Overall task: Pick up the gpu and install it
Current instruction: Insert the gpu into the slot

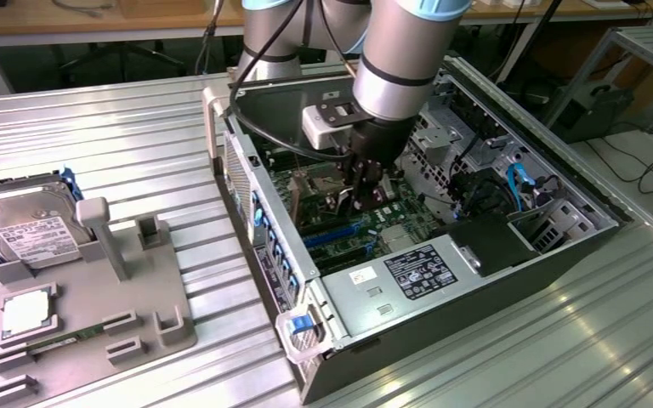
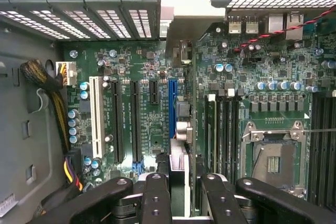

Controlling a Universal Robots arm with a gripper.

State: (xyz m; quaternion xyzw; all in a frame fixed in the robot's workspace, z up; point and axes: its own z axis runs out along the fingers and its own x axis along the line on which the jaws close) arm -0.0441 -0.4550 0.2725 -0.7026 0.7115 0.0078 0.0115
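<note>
One card [image 2: 178,145], seen edge-on, is clamped in your gripper [image 2: 178,192] above the blue slot [image 2: 172,106]; its face stays hidden

item: gpu [image 2: 180,121] | look: thin card, showing edge-on, silvery and whitish components sticking out of one face | state: being gripped between the fingers of the gripper [image 2: 178,184] | pose: standing on edge, running lengthwise | place: sitting directly along the blue slot [image 2: 172,100], whether seated cannot be told
</note>
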